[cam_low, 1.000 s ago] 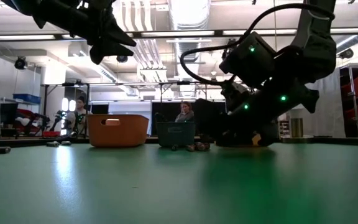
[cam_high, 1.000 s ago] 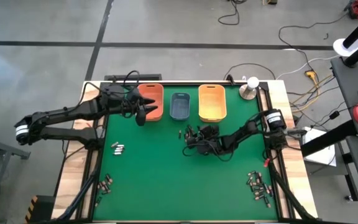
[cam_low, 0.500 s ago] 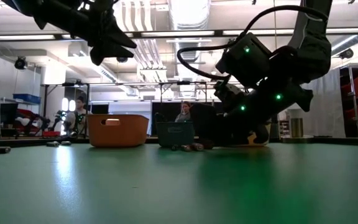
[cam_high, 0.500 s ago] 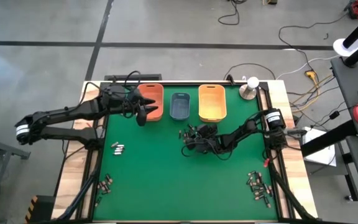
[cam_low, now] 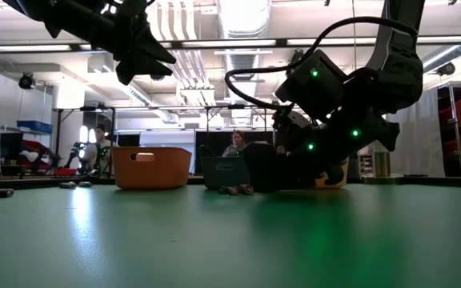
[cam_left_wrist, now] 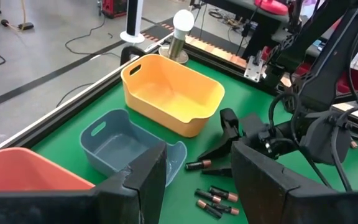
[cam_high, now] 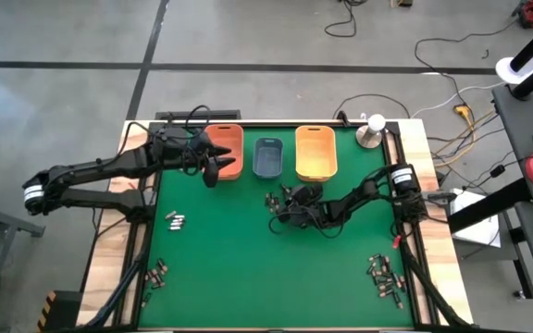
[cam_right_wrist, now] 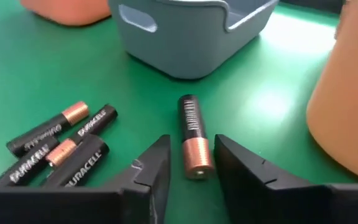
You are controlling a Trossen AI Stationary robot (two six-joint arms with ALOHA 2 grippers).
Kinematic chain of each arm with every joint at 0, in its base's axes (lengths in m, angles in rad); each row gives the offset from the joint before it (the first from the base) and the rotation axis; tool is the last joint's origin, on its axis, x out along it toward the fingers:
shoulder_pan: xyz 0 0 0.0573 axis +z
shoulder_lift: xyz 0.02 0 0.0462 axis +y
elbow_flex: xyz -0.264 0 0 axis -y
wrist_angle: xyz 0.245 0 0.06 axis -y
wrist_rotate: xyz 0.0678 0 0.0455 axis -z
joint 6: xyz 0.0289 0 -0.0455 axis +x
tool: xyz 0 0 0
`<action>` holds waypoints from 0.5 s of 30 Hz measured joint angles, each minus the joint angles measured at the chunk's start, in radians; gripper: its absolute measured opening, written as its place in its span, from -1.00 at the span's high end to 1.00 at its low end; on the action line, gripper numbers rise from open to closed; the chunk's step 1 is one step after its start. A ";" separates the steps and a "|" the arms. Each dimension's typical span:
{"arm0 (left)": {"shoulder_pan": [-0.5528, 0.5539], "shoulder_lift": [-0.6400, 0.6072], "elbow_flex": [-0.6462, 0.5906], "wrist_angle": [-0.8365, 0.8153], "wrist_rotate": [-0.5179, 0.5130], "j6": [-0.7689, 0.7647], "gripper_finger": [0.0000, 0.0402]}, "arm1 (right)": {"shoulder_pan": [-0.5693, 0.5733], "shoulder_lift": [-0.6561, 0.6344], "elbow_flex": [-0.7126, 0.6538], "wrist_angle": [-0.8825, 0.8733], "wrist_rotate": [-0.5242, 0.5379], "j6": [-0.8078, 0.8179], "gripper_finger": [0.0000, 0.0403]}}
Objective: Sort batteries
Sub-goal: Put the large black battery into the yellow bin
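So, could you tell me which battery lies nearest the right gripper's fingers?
The lone battery between the open right gripper fingers, beside the blue-grey bin; the others lie clustered aside.

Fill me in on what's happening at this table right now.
A two-armed robot is sorting batteries into three bins. The right gripper is down at the green mat, open, straddling the coppery end of a single battery lying in front of the blue-grey bin. A small cluster of batteries lies beside it. The left gripper hovers open above the orange bin, holding nothing. More batteries wait near the mat's corners.
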 joint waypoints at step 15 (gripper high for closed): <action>-0.001 -0.055 0.002 -0.006 0.042 -0.045 0.22 | 0.033 -0.091 0.003 -0.206 -0.144 -0.050 0.72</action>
